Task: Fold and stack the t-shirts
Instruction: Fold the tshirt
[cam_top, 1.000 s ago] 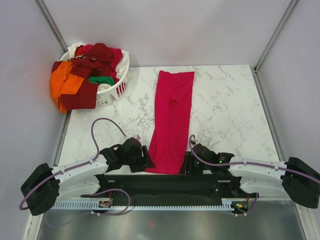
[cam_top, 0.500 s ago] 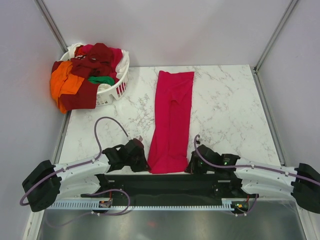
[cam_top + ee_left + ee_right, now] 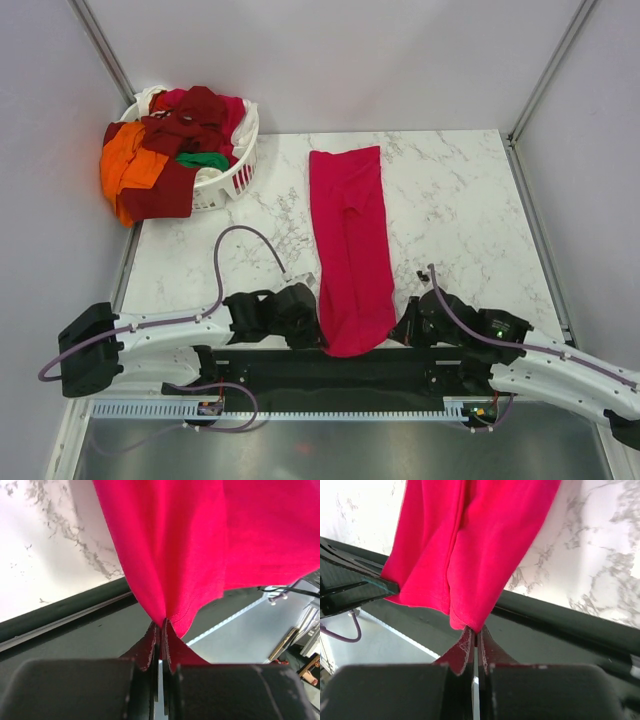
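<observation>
A bright crimson-pink t-shirt (image 3: 350,240), folded into a long narrow strip, lies down the middle of the marble table, its near end reaching the front edge. My left gripper (image 3: 318,330) is shut on the strip's near left corner, the cloth (image 3: 200,545) pinched at the fingertips (image 3: 152,635). On the other side my right gripper (image 3: 400,335) is shut on the near right corner, where the hem (image 3: 470,560) meets the fingertips (image 3: 465,642). More t-shirts (image 3: 170,140) in maroon, orange, green and white fill the basket.
A white slotted laundry basket (image 3: 235,175) stands at the table's back left corner, with shirts hanging over its rim. The black mounting bar (image 3: 330,370) runs along the near edge. Grey walls enclose the table on three sides.
Both grippers closed on the near corners of the pink shirt. Both arms shifted right, and the strip's near end moved right and toward the front edge.
</observation>
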Robot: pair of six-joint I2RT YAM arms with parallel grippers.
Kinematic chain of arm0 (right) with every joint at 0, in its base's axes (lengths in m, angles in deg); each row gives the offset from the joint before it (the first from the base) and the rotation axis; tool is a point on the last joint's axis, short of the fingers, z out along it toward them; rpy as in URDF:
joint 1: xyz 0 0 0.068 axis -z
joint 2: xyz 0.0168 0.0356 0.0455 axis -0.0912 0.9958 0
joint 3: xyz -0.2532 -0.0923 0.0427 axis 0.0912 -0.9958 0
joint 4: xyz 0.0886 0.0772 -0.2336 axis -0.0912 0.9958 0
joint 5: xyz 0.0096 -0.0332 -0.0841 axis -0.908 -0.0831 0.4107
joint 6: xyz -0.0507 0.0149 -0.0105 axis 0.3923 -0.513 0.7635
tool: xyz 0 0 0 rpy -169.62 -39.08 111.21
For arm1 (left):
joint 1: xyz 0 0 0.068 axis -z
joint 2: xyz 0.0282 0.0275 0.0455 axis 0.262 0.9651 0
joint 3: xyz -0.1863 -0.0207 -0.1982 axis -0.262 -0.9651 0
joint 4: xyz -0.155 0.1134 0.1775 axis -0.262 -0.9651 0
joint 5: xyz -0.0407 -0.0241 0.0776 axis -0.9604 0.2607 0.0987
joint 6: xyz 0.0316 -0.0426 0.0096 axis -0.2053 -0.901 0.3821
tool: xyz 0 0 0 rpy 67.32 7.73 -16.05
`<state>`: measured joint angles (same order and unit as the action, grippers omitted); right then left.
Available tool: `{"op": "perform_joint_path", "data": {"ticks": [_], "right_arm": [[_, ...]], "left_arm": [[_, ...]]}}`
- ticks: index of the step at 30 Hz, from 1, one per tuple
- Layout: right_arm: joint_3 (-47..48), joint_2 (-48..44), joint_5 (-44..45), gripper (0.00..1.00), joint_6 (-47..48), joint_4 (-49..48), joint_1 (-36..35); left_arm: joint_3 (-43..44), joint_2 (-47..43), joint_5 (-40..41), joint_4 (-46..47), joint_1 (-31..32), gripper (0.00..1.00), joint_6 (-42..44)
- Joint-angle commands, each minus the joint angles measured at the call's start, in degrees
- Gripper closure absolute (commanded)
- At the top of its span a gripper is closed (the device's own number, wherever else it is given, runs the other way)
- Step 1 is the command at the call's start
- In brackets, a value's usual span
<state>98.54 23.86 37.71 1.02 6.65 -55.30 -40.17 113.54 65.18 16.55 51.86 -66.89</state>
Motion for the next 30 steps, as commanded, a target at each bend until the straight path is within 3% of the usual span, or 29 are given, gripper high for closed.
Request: {"op": "perform_joint_path", "data": {"ticks": [1,8,13,20,30], "right_arm": [[7.89,-1.97,5.52,1.0,-0.5,8.82,-0.02],[16.95,9.09,16.49,1.0,6.62,11.03,0.06],[26.53,18.94,21.52,1.0,14.34,10.77,3.65],[32.51,29.48,10.37,1.0,30.17,2.43,24.9],[44.45,48.29,4.13,1.0,37.12,-3.82,34.07]], "left_arm": [[4.11,-1.16,3.98,-3.51,0.54,0.98,-2.69],[20.62,0.85,13.04,-20.3,-1.12,0.98,5.22],[29.06,5.59,11.74,-22.86,-9.46,0.98,14.0],[40.58,16.39,6.99,-22.86,-19.84,0.98,24.03],[58.32,35.65,0.4,-22.95,-28.28,0.98,32.03]]}}
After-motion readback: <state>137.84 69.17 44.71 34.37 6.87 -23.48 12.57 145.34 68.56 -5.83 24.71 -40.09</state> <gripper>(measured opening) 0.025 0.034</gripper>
